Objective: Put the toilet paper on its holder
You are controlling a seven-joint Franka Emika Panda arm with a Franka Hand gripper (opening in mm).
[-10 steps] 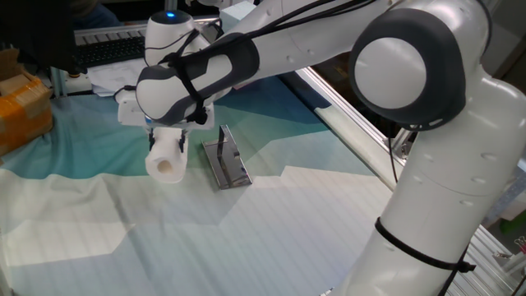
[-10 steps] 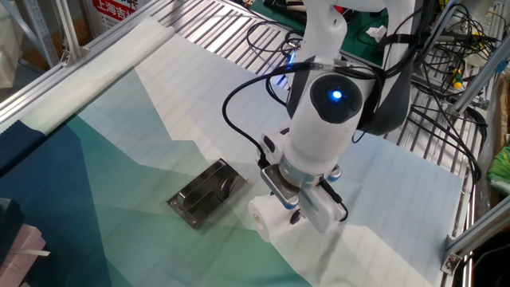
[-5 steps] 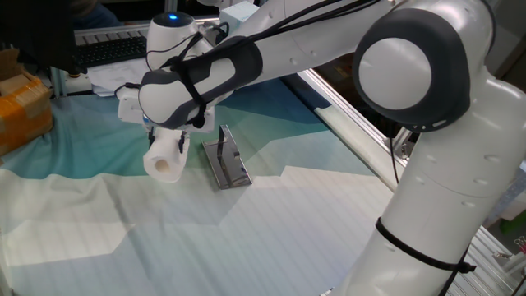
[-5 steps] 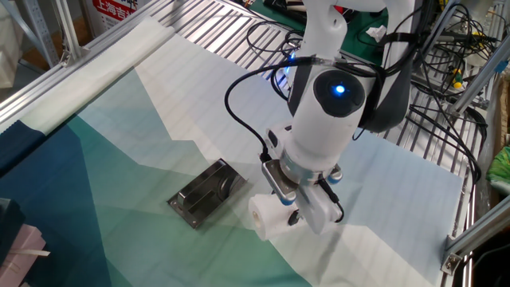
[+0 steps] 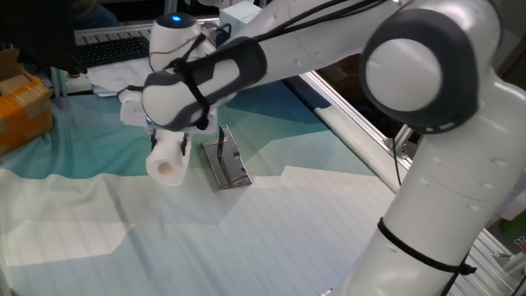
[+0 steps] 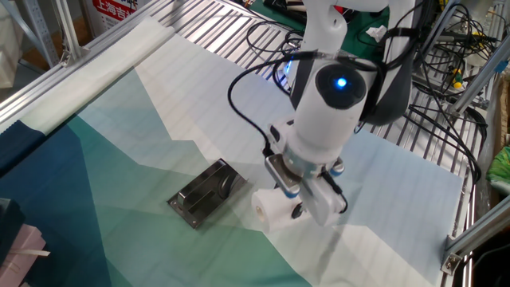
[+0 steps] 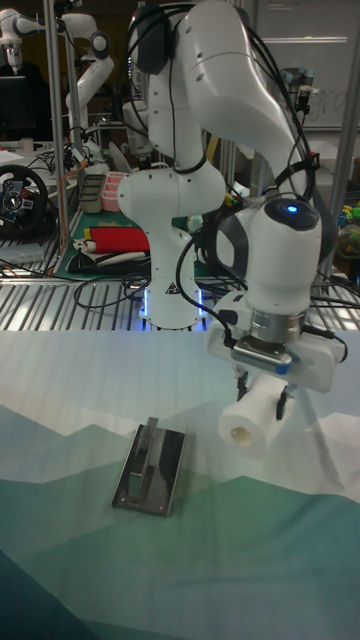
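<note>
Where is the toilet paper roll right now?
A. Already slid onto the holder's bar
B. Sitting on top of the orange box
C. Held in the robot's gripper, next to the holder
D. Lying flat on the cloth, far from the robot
C: the toilet paper is clamped in the gripper and hangs beside the holder, whose bar is bare in all three views.
</note>
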